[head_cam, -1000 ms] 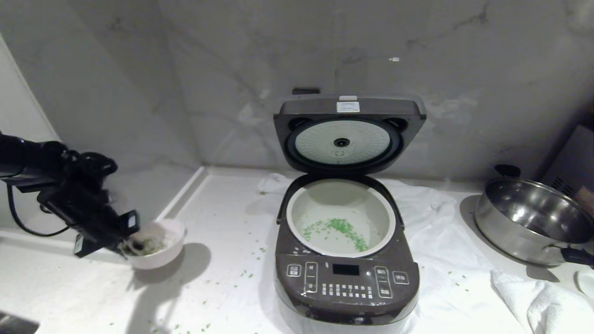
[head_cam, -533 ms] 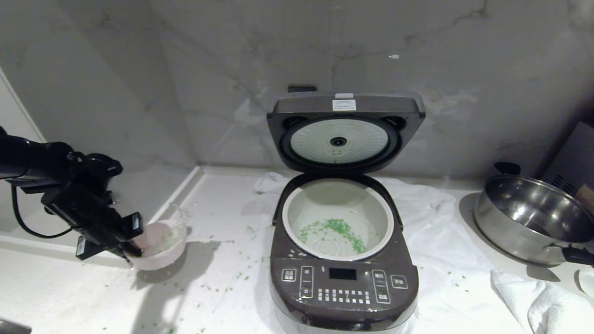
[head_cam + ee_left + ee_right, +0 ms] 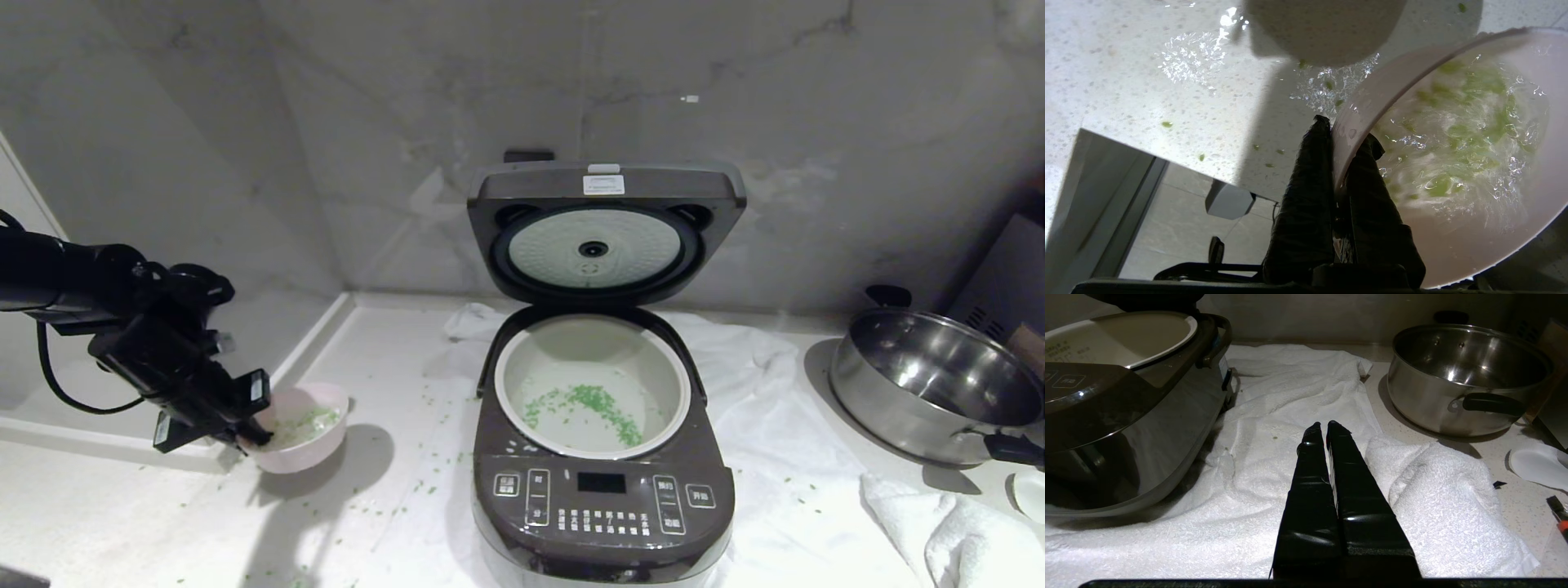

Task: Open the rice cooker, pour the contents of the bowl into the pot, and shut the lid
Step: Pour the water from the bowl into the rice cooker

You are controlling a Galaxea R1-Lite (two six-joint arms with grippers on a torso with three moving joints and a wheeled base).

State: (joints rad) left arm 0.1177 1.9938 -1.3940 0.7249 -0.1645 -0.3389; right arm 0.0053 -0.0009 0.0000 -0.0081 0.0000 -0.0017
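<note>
- Left gripper [image 3: 255,438] pinches the rim of the bowl [image 3: 306,433], one finger inside and one outside; the bowl sits at 9 o'clock from the cooker [image 3: 602,457].
- Bowl is pale pink and holds water, with many green bits [image 3: 1457,134] in it.
- More green bits lie in the pot [image 3: 592,384], and some are scattered on the counter [image 3: 392,506].
- Lid [image 3: 606,233] stands straight up, wide open.
- Bare counter lies between bowl and cooker.
- Right gripper [image 3: 1327,426] is pressed shut over the towel [image 3: 1298,396].
- One bowl, one cooker, one steel pan [image 3: 931,388] at 3 o'clock.
</note>
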